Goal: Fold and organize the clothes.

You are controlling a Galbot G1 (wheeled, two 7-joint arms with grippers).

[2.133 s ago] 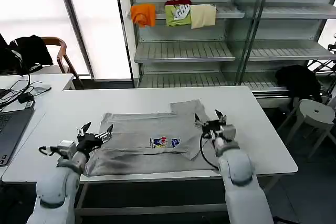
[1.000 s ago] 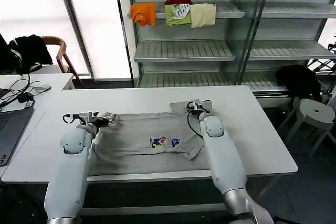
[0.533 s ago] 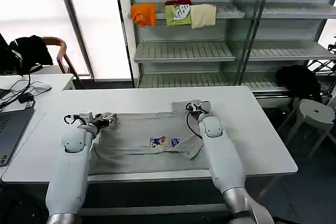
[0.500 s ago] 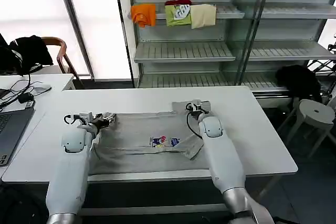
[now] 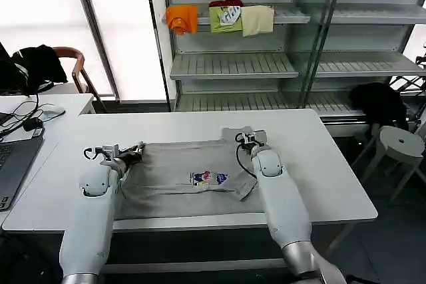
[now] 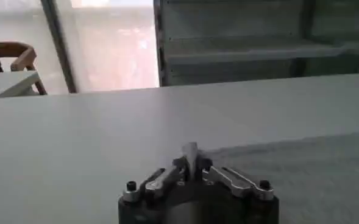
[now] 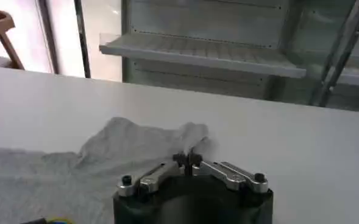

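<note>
Both grippers pinch the far corners of the shirt (image 5: 190, 177) on the surface (image 5: 333, 164).

The left gripper (image 5: 136, 151) has its fingers closed on the shirt's far left corner, a small tuft of cloth showing between the tips in the left wrist view. The right gripper (image 5: 245, 136) has its fingers closed on the far right sleeve, cloth bunched at the tips. The shirt lies flat, print (image 5: 209, 178) up, between the arms. Since half a second ago the left gripper has edged slightly rightward and the cloth lies smoother.
</note>
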